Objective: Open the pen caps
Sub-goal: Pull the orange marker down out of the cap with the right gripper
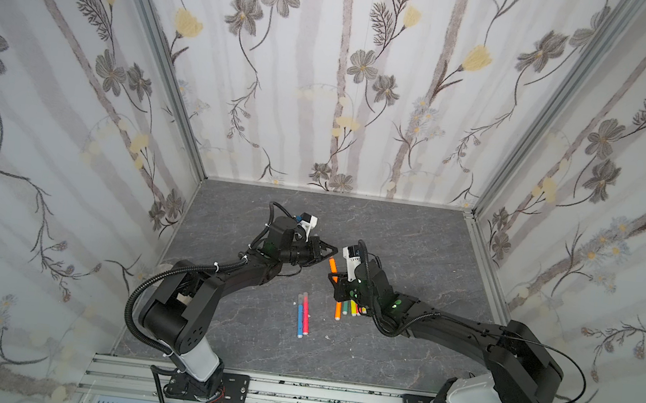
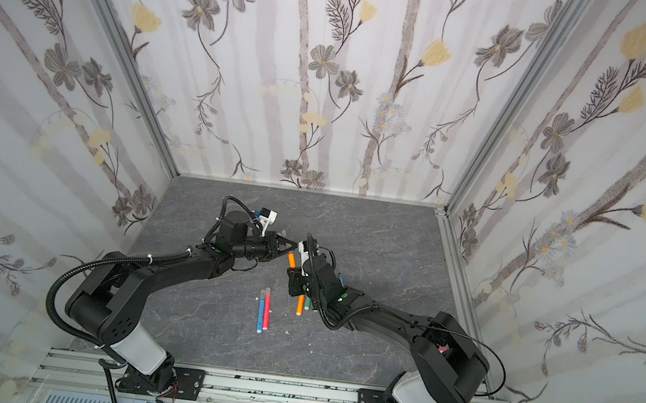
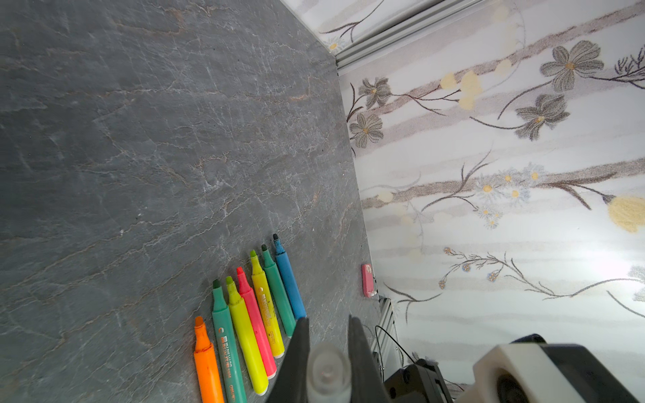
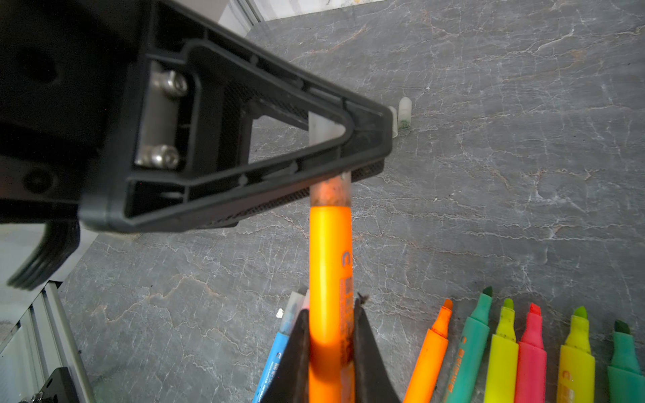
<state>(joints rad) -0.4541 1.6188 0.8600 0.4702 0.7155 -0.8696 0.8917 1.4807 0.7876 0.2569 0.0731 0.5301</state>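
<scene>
Right pincer [image 4: 331, 307] pinches orange pen [image 4: 330, 251]; left pincer [image 3: 327, 319] pinches its cap [image 3: 328, 370]; arms bent inward.

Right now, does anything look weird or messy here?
Yes. The cap on the orange pen in the right pincer is stained rusty brown inside, unlike two pale caps lying loose on the table. A white crumb lies near the blue pen.
</scene>
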